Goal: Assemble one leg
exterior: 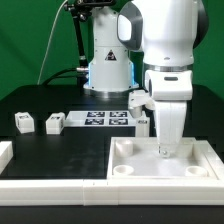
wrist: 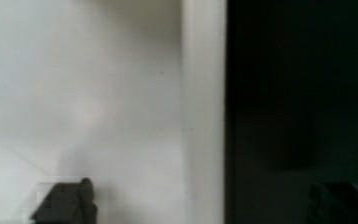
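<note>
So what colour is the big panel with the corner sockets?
White all over; the panel shows best in the exterior view.

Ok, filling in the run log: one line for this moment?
gripper: lowered onto white panel, grip unclear | legs: loose on table beside marker board

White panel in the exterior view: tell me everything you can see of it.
The white panel is a large square tray, plastic by its look, with a raised rim and round sockets in its corners; three show. It lies flat on the black table at the exterior view's right, before the arm. The gripper reaches down into its recess; whether they touch cannot be told.
</note>
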`<state>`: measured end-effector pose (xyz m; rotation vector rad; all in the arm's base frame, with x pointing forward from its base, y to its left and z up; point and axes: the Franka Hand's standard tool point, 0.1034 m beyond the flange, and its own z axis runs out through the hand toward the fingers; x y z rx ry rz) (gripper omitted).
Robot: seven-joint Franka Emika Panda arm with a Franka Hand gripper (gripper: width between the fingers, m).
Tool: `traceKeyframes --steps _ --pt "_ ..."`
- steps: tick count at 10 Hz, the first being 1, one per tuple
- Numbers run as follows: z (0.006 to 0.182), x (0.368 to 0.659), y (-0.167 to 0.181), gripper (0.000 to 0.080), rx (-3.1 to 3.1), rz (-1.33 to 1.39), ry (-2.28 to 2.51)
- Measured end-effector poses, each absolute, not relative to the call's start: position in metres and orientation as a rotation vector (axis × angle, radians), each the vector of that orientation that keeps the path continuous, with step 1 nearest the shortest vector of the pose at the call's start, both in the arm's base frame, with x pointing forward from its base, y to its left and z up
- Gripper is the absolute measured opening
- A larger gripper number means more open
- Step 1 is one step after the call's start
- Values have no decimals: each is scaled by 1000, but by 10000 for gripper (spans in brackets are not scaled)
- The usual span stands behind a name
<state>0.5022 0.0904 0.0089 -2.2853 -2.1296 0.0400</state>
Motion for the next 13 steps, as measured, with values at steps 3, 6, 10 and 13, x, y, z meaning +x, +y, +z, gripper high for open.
traceKeyframes --steps 3,6,10,13 --pt "9 502 90 646 -2285 40 -2130" --pt "10 501 91 649 -2289 41 -2126" --pt "55 458 99 649 -2394 53 -2055" --pt "57 454 99 649 -2443 55 -1997"
